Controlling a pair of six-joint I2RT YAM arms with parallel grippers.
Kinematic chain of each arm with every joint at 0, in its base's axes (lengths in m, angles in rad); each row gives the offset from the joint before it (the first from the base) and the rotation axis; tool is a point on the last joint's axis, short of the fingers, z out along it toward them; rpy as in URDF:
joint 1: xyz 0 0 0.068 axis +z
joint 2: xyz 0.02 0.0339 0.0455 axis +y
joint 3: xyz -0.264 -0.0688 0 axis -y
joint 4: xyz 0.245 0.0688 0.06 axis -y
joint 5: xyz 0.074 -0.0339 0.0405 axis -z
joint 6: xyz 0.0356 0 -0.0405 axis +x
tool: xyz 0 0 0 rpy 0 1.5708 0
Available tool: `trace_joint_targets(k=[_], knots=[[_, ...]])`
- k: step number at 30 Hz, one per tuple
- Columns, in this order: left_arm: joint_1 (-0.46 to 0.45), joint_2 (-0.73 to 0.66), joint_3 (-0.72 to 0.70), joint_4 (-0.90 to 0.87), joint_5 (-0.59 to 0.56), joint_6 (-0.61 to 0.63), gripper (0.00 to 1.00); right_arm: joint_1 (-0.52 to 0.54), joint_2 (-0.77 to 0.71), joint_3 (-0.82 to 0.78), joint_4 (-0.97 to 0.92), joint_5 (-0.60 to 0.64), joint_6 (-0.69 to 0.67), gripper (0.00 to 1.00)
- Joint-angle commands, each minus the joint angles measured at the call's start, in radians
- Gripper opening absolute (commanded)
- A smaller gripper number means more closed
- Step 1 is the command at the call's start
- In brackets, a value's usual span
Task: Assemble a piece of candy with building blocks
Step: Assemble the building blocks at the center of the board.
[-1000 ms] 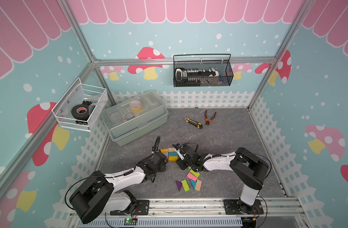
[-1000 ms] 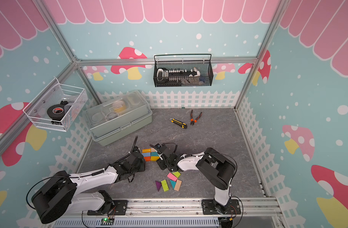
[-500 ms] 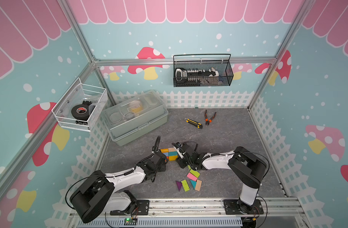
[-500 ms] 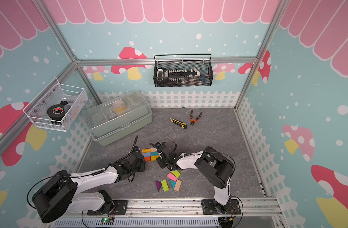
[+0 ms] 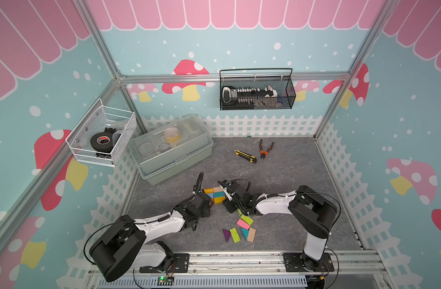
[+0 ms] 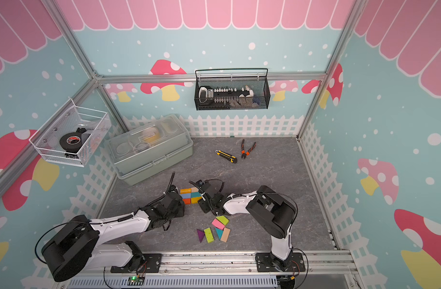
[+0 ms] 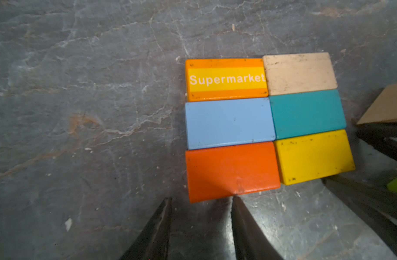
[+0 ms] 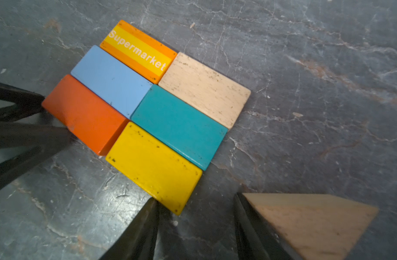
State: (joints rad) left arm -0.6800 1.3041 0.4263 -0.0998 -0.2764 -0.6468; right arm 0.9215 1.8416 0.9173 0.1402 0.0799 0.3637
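Note:
Six flat building blocks [image 5: 215, 195] lie edge to edge in a grid of two by three: a "Supermarket" one [image 7: 226, 79], tan [image 7: 300, 73], light blue [image 7: 229, 122], teal [image 7: 306, 113], orange [image 7: 231, 171] and yellow [image 7: 313, 156]. My left gripper [image 7: 200, 203] is open at the orange block's outer edge, one fingertip touching it. My right gripper [image 8: 196, 198] is open, with the yellow block's [image 8: 154, 166] corner between its tips. A tan wedge [image 8: 310, 222] rests against the outside of one right finger. Several more blocks [image 5: 239, 229] lie loose toward the front.
A yellow-black utility knife [image 5: 245, 156] and orange-handled pliers [image 5: 265, 149] lie at the back of the grey floor. A lidded grey-green box [image 5: 171, 150] stands at the back left. A white picket fence [image 5: 339, 175] rims the floor.
My right gripper has shifted a little toward the block grid and its jaws have narrowed slightly. The left arm has stayed put.

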Motion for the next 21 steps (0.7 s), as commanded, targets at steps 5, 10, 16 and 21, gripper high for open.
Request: trace_joint_targets(k=[5, 10, 16, 21], knots=[[0.006, 0.018, -0.01, -0.03, 0.022, 0.003, 0.44, -0.008, 0.022, -0.014, -0.023, -0.026, 0.032, 0.54], [0.007, 0.009, -0.018, -0.023, 0.032, 0.001, 0.44, -0.007, 0.027, -0.015, -0.017, -0.039, 0.034, 0.54], [0.007, 0.002, -0.026, -0.011, 0.045, 0.006, 0.43, -0.008, 0.031, -0.015, -0.006, -0.061, 0.036, 0.52], [0.006, 0.0, -0.027, -0.011, 0.048, 0.01, 0.43, -0.007, 0.033, -0.018, -0.001, -0.071, 0.034, 0.5]])
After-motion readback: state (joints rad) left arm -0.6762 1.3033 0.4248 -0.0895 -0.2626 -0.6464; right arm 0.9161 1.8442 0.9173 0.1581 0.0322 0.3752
